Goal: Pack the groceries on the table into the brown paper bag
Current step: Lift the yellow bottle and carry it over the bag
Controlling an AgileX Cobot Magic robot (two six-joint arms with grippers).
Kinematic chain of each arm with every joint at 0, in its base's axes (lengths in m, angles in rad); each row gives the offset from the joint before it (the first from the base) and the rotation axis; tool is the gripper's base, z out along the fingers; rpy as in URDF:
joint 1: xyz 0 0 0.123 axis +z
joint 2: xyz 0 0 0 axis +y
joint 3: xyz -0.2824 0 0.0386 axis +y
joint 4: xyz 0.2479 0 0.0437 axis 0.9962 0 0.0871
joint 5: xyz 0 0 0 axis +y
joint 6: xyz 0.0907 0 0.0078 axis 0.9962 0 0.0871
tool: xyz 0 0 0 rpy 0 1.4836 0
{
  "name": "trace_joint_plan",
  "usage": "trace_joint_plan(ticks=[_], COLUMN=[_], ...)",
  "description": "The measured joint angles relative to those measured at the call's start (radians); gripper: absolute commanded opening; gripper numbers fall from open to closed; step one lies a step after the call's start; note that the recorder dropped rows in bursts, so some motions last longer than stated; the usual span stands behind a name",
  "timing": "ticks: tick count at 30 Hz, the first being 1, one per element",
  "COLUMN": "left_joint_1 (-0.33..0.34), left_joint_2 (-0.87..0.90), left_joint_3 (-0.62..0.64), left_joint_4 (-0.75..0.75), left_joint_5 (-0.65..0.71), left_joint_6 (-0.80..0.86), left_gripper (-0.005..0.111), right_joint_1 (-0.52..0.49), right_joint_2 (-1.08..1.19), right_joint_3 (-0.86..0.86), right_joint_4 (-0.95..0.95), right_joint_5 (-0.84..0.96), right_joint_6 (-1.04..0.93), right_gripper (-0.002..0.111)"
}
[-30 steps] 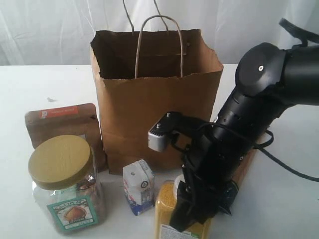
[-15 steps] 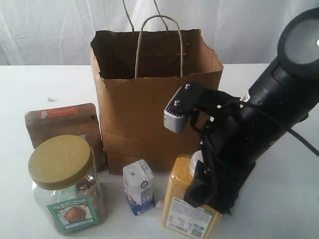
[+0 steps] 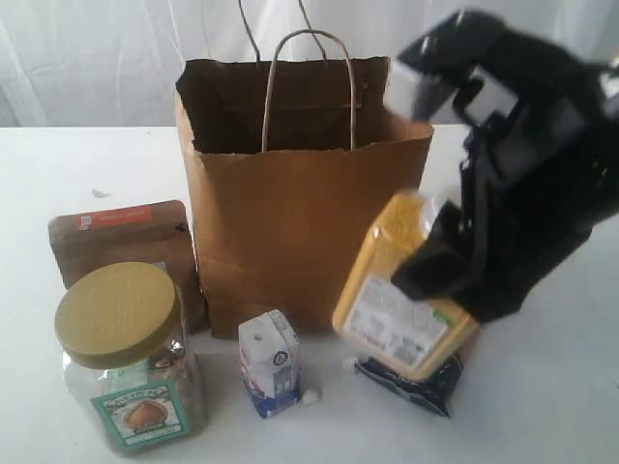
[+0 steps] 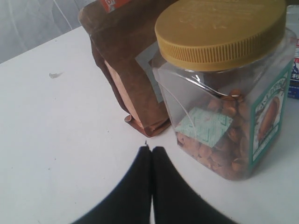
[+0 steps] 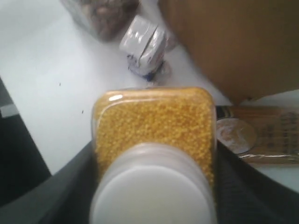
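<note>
Beside the bag [image 3: 290, 213], right pincer [image 3: 440, 256] grips yellow bottle [image 3: 382, 261], label [image 3: 398, 324] unreadable; left pincer [image 4: 151, 161] clenched.

White worktop [image 3: 542, 396]; brown paper bag [image 3: 290, 222]; yellow bottle [image 3: 401, 290], white cap, white label; clear jar [image 3: 131, 382], tan lid, teal label; white-blue carton [image 3: 269, 362]; brown pouch [image 3: 121, 246], orange strip; black left claw [image 4: 150, 151]

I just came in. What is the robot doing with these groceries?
The right arm's fingers grip the yellow bottle, tilted in the air by the open paper bag. The left arm's fingers are shut and empty, near the nut jar and brown pouch. Those two and the small carton stand on the table, not yet packed.
</note>
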Motion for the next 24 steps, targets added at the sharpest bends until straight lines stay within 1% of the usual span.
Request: trace_joint_plan(ticks=[7, 11, 16, 24], left_joint_1=[0.0, 0.0, 0.0, 0.0], left_joint_2=[0.0, 0.0, 0.0, 0.0], left_joint_3=[0.0, 0.0, 0.0, 0.0], left_joint_4=[0.0, 0.0, 0.0, 0.0], left_joint_5=[0.0, 0.0, 0.0, 0.0], left_joint_6=[0.0, 0.0, 0.0, 0.0], left_gripper=[0.0, 0.0, 0.0, 0.0], right_joint_1=[0.0, 0.0, 0.0, 0.0], right_joint_2=[-0.028, -0.022, 0.027, 0.171], right_joint_3=[-0.265, -0.377, -0.492, -0.623], right_joint_4=[-0.111, -0.189, -0.245, -0.277], right_joint_5=[0.058, 0.085, 0.113, 0.115], right_joint_6=[0.165, 0.248, 0.312, 0.333], right_gripper=[0.0, 0.0, 0.0, 0.0])
